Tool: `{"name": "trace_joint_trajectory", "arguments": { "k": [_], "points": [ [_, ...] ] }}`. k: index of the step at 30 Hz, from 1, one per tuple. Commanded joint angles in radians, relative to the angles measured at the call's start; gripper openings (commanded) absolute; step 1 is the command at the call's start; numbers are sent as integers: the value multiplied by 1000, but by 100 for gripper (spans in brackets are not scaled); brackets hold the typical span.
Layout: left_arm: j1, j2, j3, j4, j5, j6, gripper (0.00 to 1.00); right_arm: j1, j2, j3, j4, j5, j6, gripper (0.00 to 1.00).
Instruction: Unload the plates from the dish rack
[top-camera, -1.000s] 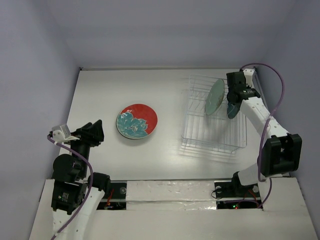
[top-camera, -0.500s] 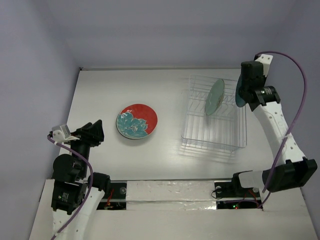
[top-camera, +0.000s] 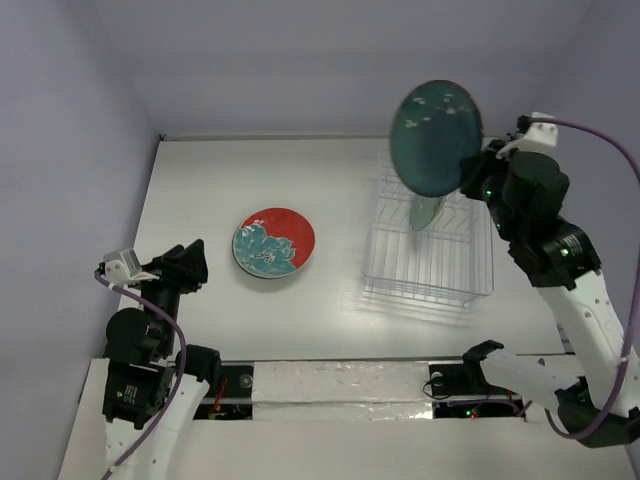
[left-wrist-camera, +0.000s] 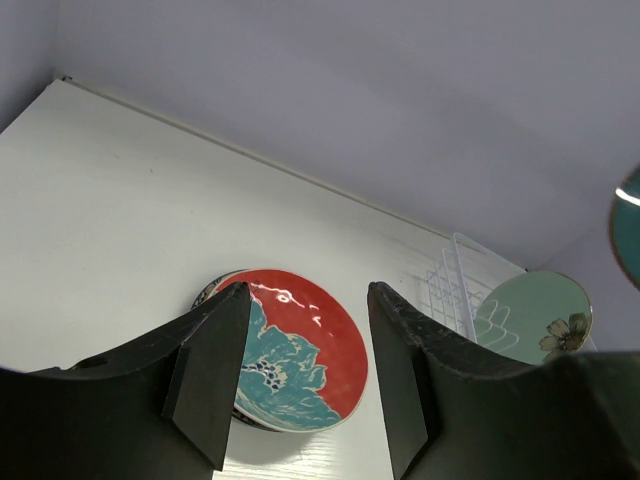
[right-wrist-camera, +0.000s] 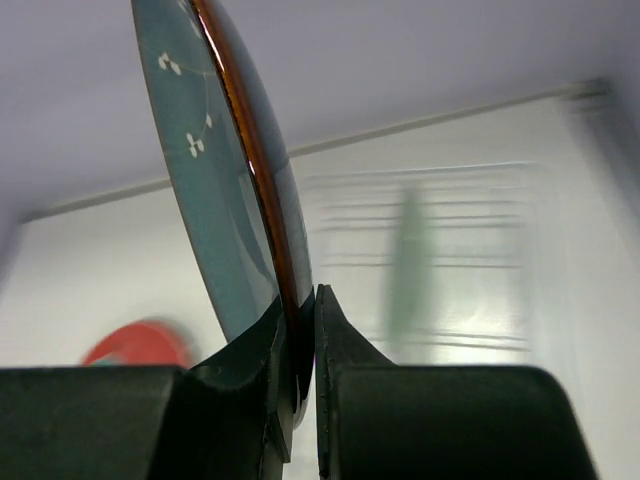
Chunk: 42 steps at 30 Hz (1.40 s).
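Teal plate (top-camera: 435, 138) is hanging high above the rack (top-camera: 440, 270) in the top view, its face turned toward the camera, with the right jaws gripping its lower right rim. A mint plate (top-camera: 427, 212) is standing on edge in the rack just beneath it. A red plate (top-camera: 273, 243) is lying flat on the worktop (top-camera: 200, 190), well left of the rack and nearer the left arm (top-camera: 150, 330).

From the left wrist, the left jaws are standing apart and empty, framing the red plate (left-wrist-camera: 300, 350), which is sitting on another plate (left-wrist-camera: 207, 292). The mint plate (left-wrist-camera: 540, 315) is showing far right.

From the right wrist, the right jaws are clenching the teal plate's (right-wrist-camera: 200, 180) bottom edge, and the plate is rising upright from them. The red plate (right-wrist-camera: 140, 345) is showing low and left, so the carry is probably heading leftward, with the plate needing to tip flat.
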Motion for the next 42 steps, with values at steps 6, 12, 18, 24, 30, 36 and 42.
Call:
{"name": "trace_joint_trajectory", "arguments": {
  "k": [6, 12, 18, 24, 30, 36, 42],
  "points": [
    [2, 9, 6, 34, -10, 2, 48, 237, 309, -79, 615, -470, 331, 0],
    [2, 14, 4, 36, -5, 4, 48, 324, 521, -39, 731, -522, 426, 0],
    [2, 15, 4, 36, -5, 2, 48, 352, 681, -70, 852, -590, 552, 0],
    [2, 15, 4, 35, -3, 1, 48, 361, 775, -140, 949, -613, 644, 0],
    [2, 14, 4, 36, -2, 2, 48, 361, 809, -192, 981, -608, 668, 0],
    [2, 12, 4, 38, -2, 1, 48, 361, 821, -226, 987, -613, 674, 0],
    [2, 9, 4, 36, -2, 1, 48, 361, 827, -270, 967, -631, 665, 24]
  ]
}}
